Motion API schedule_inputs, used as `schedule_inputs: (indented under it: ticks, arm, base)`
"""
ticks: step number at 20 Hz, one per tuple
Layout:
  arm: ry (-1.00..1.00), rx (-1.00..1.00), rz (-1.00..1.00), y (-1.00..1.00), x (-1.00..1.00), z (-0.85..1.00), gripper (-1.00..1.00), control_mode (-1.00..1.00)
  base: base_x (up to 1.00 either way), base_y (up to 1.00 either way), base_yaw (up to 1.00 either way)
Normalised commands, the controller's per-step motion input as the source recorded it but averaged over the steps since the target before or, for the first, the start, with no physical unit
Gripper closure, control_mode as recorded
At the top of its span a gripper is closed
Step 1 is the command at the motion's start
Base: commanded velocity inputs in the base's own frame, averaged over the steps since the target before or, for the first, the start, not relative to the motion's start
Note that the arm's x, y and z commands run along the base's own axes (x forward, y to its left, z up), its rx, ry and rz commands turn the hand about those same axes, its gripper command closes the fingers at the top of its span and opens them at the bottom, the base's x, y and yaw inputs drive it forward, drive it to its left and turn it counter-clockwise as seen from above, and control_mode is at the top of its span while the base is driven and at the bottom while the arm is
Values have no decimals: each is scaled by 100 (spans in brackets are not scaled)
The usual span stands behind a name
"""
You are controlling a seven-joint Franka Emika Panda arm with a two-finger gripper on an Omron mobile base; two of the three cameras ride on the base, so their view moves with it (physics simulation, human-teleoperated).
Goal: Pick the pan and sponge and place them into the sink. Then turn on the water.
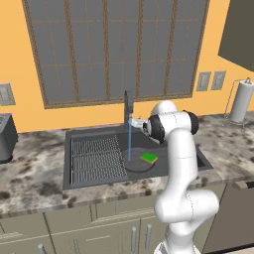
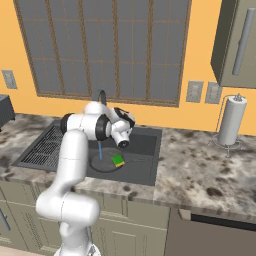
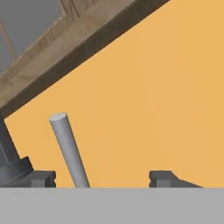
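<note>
The white arm (image 1: 181, 198) rises from its base, bends at a bulky elbow and climbs as a straight upright link to a dark-jointed shoulder of the wrist. From there the forearm turns back and away from the cameras, nearly level. The gripper (image 3: 103, 179) sits at the far end of that reach, pointing forward and slightly up. In the hand view its two dark fingertips (image 3: 43, 178) stand well apart, with a clear gap between them, and nothing is pinched between the pads. The hand is rolled to one side.
</note>
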Motion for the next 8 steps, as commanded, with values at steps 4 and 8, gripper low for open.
schedule_inputs:
  ticks: [4,8]
  arm:
    - [6,0,1,-26,13,-3,100,-100]
    - [5,0,1,-34,0,0,100,-100]
  base:
    - [0,0,0]
    - [0,0,0]
